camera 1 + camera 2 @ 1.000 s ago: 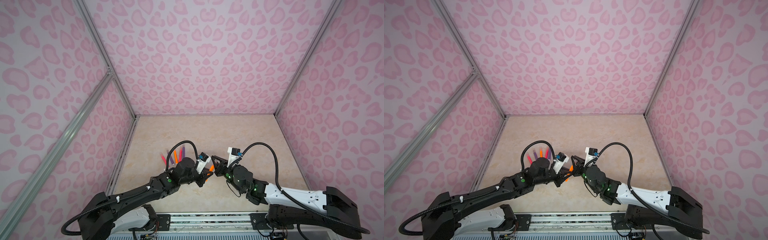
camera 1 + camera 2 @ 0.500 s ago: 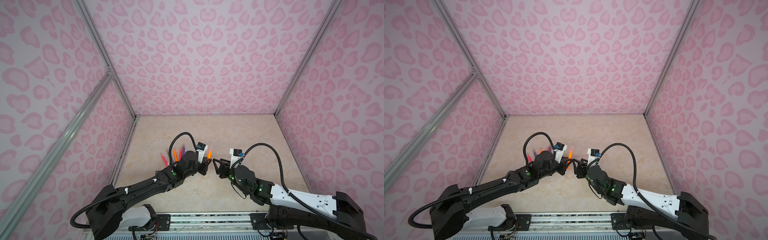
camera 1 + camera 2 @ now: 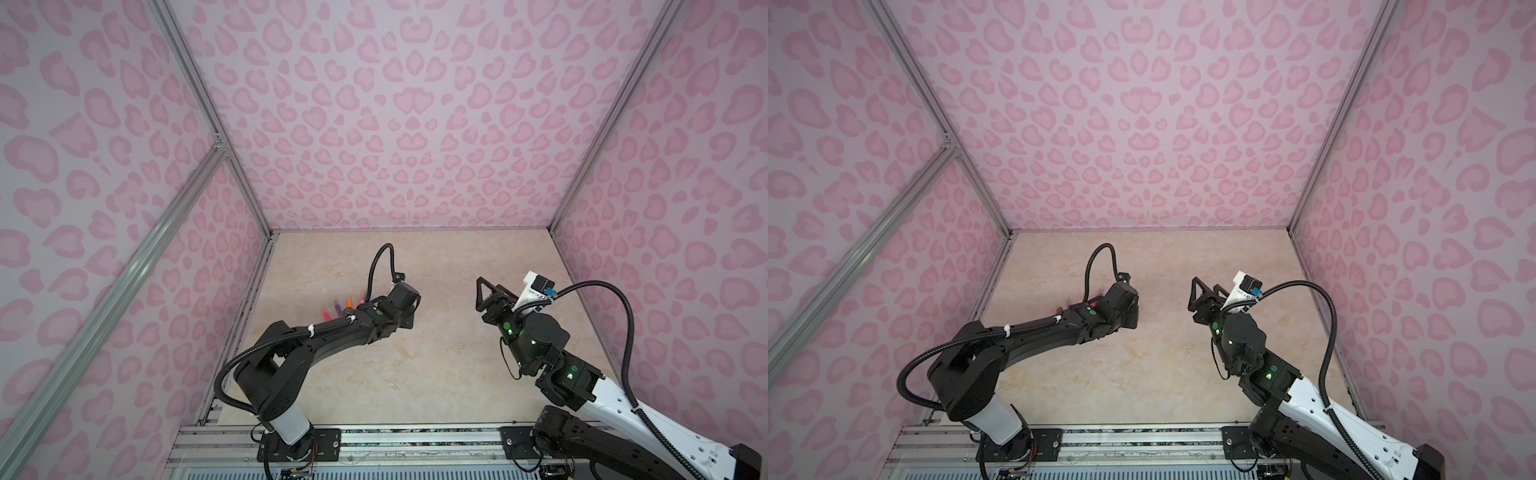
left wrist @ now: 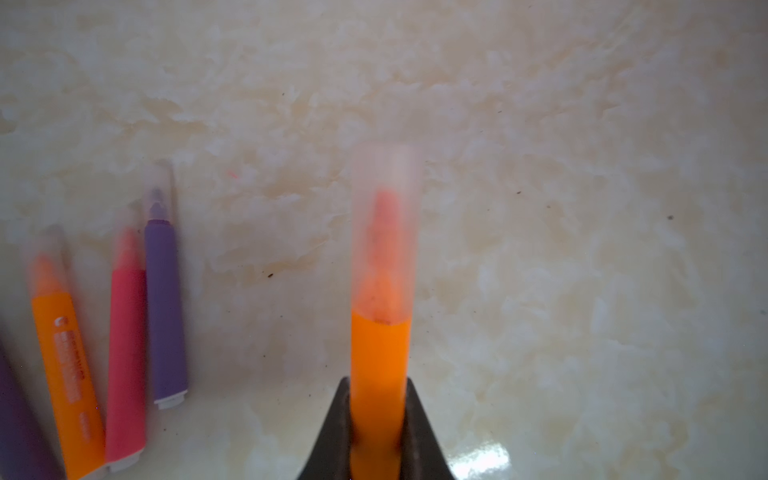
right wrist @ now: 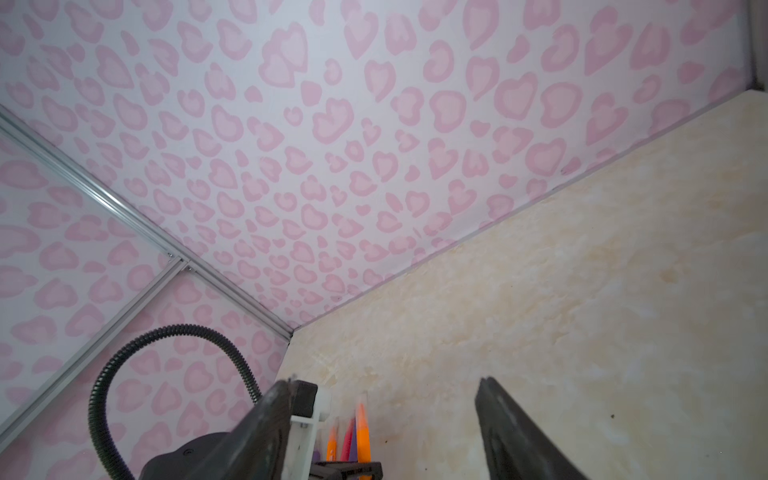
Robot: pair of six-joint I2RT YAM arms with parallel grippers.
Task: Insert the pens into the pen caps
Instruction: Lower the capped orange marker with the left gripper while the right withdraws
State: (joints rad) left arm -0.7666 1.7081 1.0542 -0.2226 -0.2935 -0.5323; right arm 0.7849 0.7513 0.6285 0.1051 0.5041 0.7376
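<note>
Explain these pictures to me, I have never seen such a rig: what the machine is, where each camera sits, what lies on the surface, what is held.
Two robot arms, a left arm and a right arm, stand at the edge of a beige table with pink walls. Both top views look down from overhead; each wrist view comes from a camera on an arm, looking past its tool. The left tool is clamped on an orange pen whose tip sits inside a clear cap. More pens, orange, pink-red and purple, lie side by side on the table. The right tool is open and holds nothing.
</note>
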